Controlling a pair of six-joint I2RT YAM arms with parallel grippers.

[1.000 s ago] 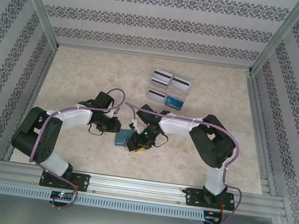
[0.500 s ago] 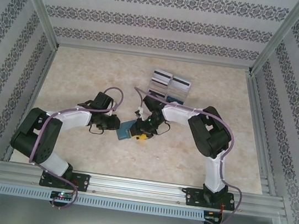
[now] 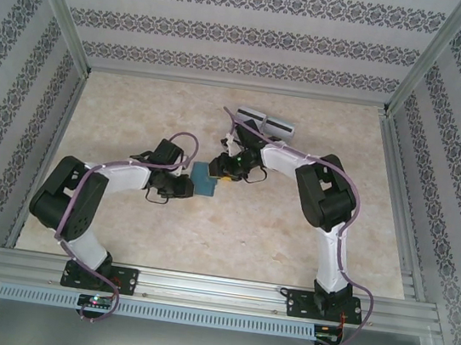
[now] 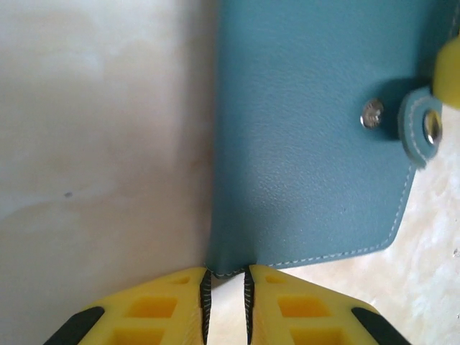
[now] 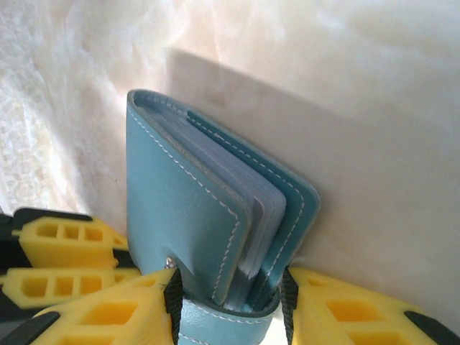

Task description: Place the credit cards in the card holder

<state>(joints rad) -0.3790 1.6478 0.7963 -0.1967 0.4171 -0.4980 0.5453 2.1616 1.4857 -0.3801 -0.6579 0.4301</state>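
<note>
The card holder [image 3: 205, 180] is a slate-blue stitched wallet, held between both grippers at mid-table. My left gripper [image 4: 226, 287] is shut on its lower corner by the spine, where the cover [image 4: 309, 144] shows a snap stud and a strap tab [image 4: 420, 126]. From the opposite side, my right gripper [image 5: 228, 302] is shut across the strap end, and the covers [image 5: 180, 208] gape slightly over the inner sleeves. In the top view the left gripper [image 3: 187, 184] and right gripper [image 3: 224, 174] flank it. White-grey credit cards [image 3: 265, 123] lie behind, partly hidden by the right arm.
The marble-patterned table [image 3: 162, 111] is fenced by aluminium rails [image 3: 234, 83] and patterned walls. The right arm [image 3: 322, 194] arcs over the table's right half; the left arm [image 3: 81, 194] lies low along the near left.
The right gripper has moved the card holder away from the arm bases, toward the cards. The right arm now covers more of the card stack. Neither grip has changed.
</note>
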